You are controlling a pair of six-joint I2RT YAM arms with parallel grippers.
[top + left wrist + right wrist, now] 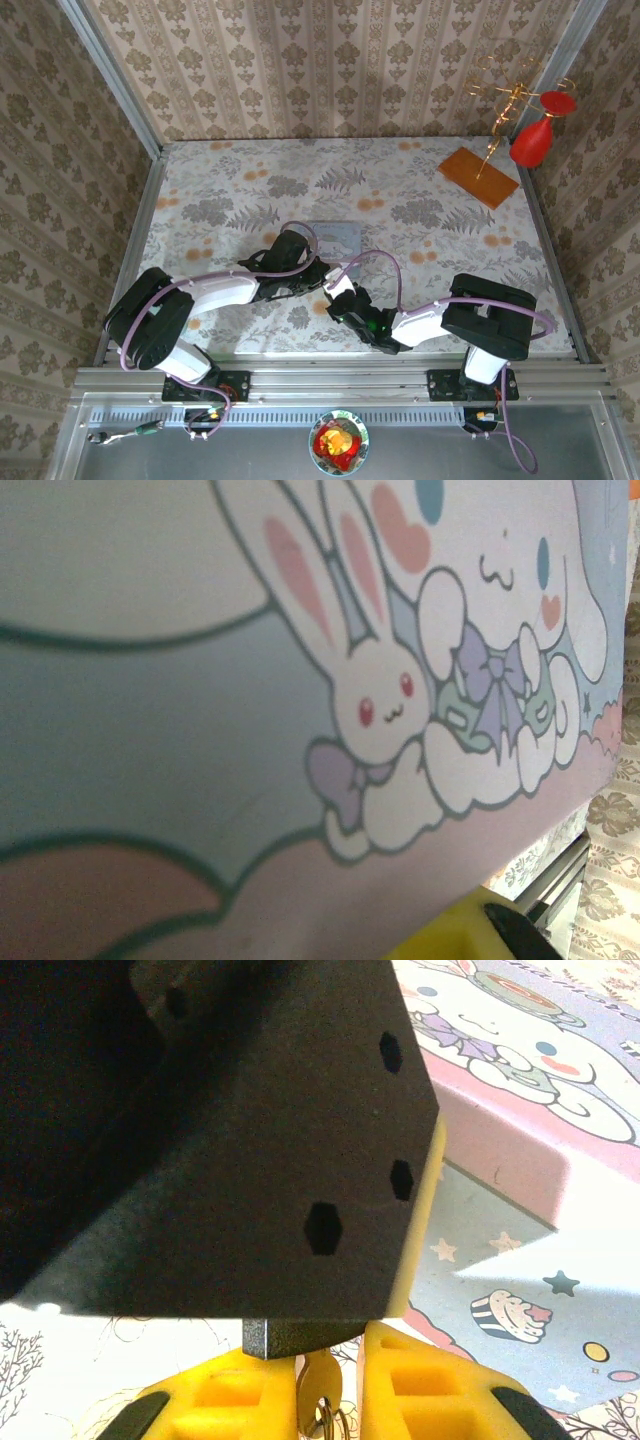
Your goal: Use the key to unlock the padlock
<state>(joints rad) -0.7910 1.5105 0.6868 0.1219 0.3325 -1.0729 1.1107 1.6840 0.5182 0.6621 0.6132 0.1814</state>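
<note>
Just beside the one pale blue cartoon-printed tin box [520, 1260], my left gripper [318, 272] is clamped on one small dark blocky metal padlock [285, 1338] — my right gripper [325, 1375] is closing on one thin brassy key [320, 1385] with two yellow moulded pads [430, 1400]

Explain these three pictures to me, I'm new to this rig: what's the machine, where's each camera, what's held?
Two robot arms are bolted at the near edge of the table. The overhead camera shows them meeting beside a pale blue tin. The left wrist camera looks closely at that tin's cartoon lid. The right wrist camera shows the right gripper, yellow fingers closing on the key, just below the dark padlock, which the left gripper seems to hold.
</note>
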